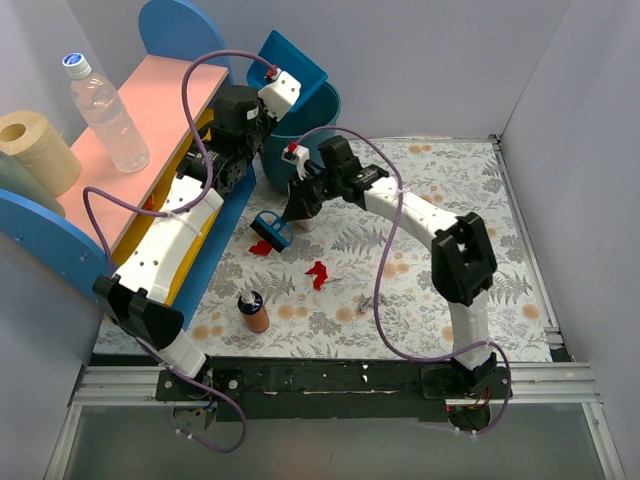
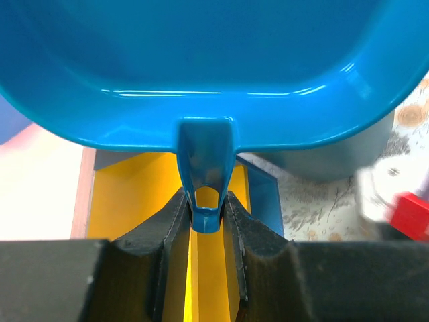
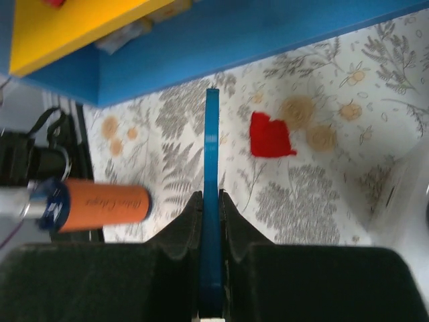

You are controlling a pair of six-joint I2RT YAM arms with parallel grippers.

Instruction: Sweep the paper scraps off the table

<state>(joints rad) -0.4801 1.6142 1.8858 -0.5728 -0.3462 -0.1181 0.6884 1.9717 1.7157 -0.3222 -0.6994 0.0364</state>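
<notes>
My left gripper (image 1: 266, 106) is shut on the handle (image 2: 206, 201) of the blue dustpan (image 1: 298, 66). It holds the dustpan (image 2: 214, 67) tilted up over a blue bin (image 1: 305, 135). My right gripper (image 1: 299, 207) is shut on the flat handle (image 3: 212, 201) of the blue hand brush (image 1: 272, 233), whose head is held up above the table (image 1: 450, 190). One red paper scrap (image 1: 319, 272) lies on the table just right of the brush. Another red scrap (image 1: 260, 247) lies at its left. In the right wrist view a red scrap (image 3: 269, 135) lies right of the handle.
An orange bottle (image 1: 256, 313) lies near the front left and shows in the right wrist view (image 3: 100, 204). The pink-and-yellow shelf unit (image 1: 165, 110) lines the left side and holds a water bottle (image 1: 108, 115) and a paper roll (image 1: 35, 150). Walls enclose the table.
</notes>
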